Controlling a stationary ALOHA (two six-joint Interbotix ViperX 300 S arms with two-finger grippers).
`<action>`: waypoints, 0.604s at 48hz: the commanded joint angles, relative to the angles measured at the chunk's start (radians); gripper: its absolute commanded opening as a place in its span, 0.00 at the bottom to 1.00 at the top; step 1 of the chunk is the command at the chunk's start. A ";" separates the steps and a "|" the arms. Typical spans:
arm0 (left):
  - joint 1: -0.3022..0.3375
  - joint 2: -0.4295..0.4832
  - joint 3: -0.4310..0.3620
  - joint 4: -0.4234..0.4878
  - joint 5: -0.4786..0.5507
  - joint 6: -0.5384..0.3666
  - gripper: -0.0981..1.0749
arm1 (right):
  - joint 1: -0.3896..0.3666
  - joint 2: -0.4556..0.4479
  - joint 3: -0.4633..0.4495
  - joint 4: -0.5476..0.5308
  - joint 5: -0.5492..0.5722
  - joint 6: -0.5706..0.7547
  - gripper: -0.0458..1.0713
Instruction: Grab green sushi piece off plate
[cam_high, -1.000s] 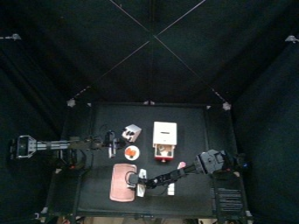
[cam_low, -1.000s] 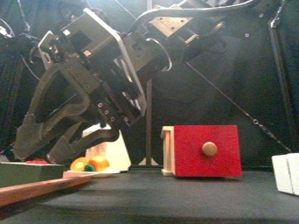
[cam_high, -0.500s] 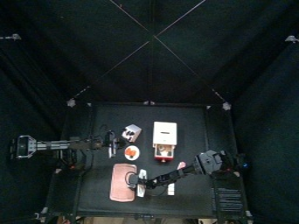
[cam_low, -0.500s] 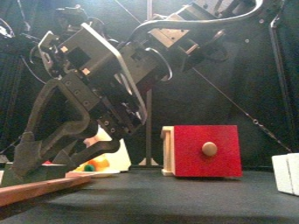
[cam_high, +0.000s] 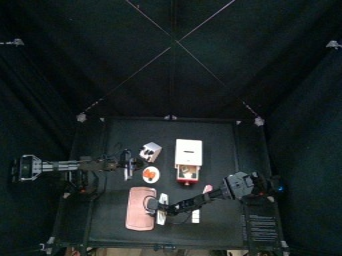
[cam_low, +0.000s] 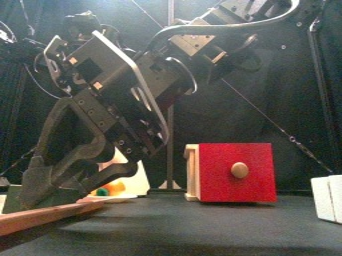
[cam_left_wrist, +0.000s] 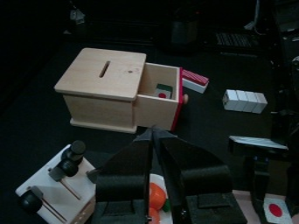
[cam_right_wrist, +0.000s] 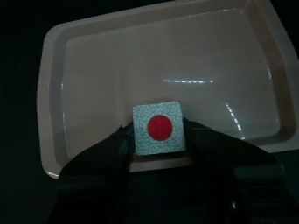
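The green sushi piece (cam_right_wrist: 158, 128), a square with a red dot, lies flat near one long side of the pale pink plate (cam_right_wrist: 70, 52). My right gripper (cam_right_wrist: 160, 134) is low over the plate, open, with one jaw on each side of the piece and close to it. In the top view the right gripper (cam_high: 163, 211) reaches across to the plate (cam_high: 134, 212) at the table's front. In the front view its fingers (cam_low: 40, 185) come down to the plate's edge (cam_low: 40, 217). My left gripper (cam_left_wrist: 156, 136) rests shut above the small round dish.
A wooden box (cam_left_wrist: 105, 87) with an open red-fronted drawer (cam_low: 234, 172) stands mid-table. The small round white dish (cam_high: 151, 175) with orange-red contents sits behind the plate. A white block (cam_left_wrist: 246, 101) lies at the right, and a peg toy (cam_left_wrist: 59, 171) at the left.
My right gripper has come down toward the plate, and in the front view it now covers most of the small dish. The left arm has not moved.
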 joint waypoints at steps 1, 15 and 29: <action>0.002 -0.002 -0.012 0.000 -0.009 0.002 0.53 | -0.003 -0.028 -0.021 0.000 0.000 -0.002 0.69; 0.002 -0.002 -0.012 0.000 -0.009 0.002 0.53 | 0.000 -0.077 -0.025 0.003 0.005 0.000 0.63; 0.002 -0.002 -0.014 -0.002 -0.009 0.002 0.53 | 0.005 -0.121 -0.011 0.032 0.087 0.000 0.63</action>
